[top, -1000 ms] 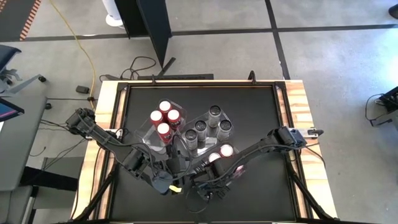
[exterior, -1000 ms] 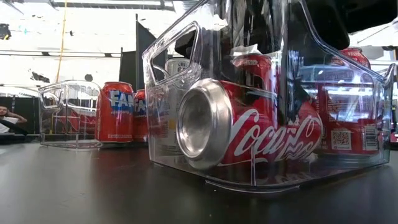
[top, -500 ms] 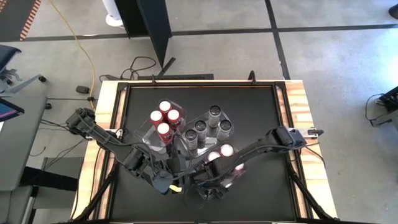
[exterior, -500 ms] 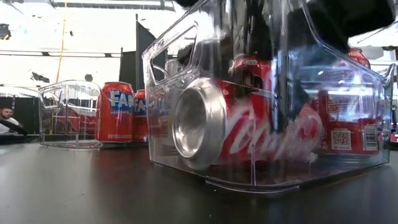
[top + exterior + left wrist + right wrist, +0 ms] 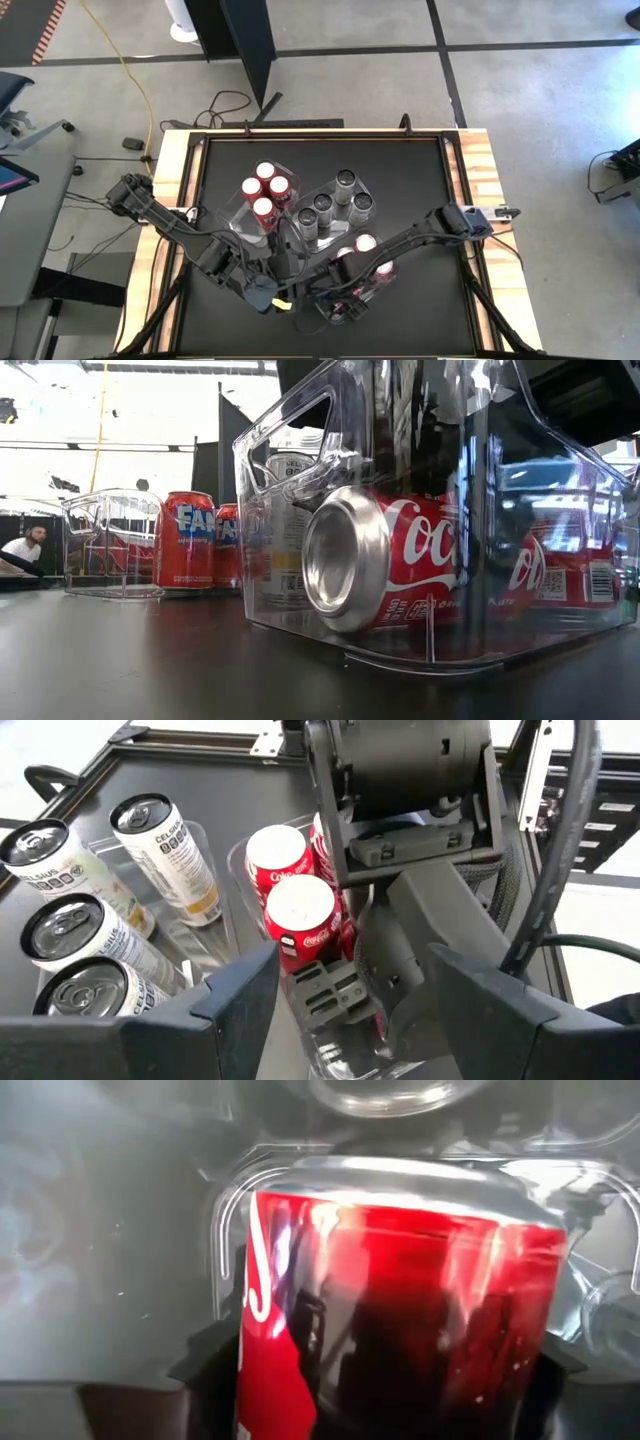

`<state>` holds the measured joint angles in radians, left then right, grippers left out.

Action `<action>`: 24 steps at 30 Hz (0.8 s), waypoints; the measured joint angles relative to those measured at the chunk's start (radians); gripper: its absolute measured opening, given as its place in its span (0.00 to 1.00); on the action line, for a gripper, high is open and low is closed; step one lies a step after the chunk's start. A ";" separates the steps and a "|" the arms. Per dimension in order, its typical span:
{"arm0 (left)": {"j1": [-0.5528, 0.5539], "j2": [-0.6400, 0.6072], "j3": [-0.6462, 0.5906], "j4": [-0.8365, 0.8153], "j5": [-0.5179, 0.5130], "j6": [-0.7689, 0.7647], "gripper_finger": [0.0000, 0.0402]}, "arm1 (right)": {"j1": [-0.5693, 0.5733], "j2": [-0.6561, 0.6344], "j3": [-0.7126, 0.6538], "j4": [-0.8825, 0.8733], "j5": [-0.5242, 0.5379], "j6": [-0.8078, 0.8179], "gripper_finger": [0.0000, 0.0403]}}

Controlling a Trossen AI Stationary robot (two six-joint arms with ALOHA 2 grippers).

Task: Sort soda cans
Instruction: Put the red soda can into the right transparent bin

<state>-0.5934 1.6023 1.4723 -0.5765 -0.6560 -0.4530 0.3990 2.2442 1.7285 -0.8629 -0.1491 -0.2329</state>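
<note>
The red Coca-Cola can [image 5: 420,565] lay on its side inside the clear tray [image 5: 300,450], its long axis crossing between the fingers of the right gripper [image 5: 390,1380], which straddled its body directly above. Whether they pinched it I could not tell. The left gripper [image 5: 350,990] hovered alongside, fingers parted, empty.

Eight red cans [image 5: 264,190], four silver cans [image 5: 344,181].

My right pincer [image 5: 345,300] reaches down into the near tray [image 5: 440,650], around a can [image 5: 400,575] lying on its side there; three cans [image 5: 355,247] stand just behind it. My left pincer [image 5: 262,293] waits to its left. Farther off, a middle tray [image 5: 335,205] holds four upright cans, and the far-left tray [image 5: 240,210] four.
</note>
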 joint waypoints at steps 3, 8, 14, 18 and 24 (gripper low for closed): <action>0.000 0.000 0.000 0.000 0.000 0.000 0.61 | 0.008 -0.002 0.004 -0.015 0.002 -0.001 0.75; 0.000 0.000 0.000 0.000 -0.001 0.003 0.61 | 0.023 0.003 0.047 -0.085 0.041 -0.004 0.75; 0.000 0.000 0.000 0.000 -0.003 0.005 0.61 | 0.045 0.010 0.149 -0.216 0.118 -0.013 0.75; 0.000 0.000 0.000 0.000 -0.003 0.006 0.61 | 0.061 0.007 0.204 -0.274 0.159 -0.014 0.75; 0.000 0.000 0.000 0.000 -0.004 0.015 0.61 | 0.086 0.004 0.256 -0.341 0.221 -0.011 0.75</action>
<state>-0.5934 1.6028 1.4723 -0.5770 -0.6599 -0.4381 0.4851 2.2486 1.9849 -1.2035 0.0720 -0.2436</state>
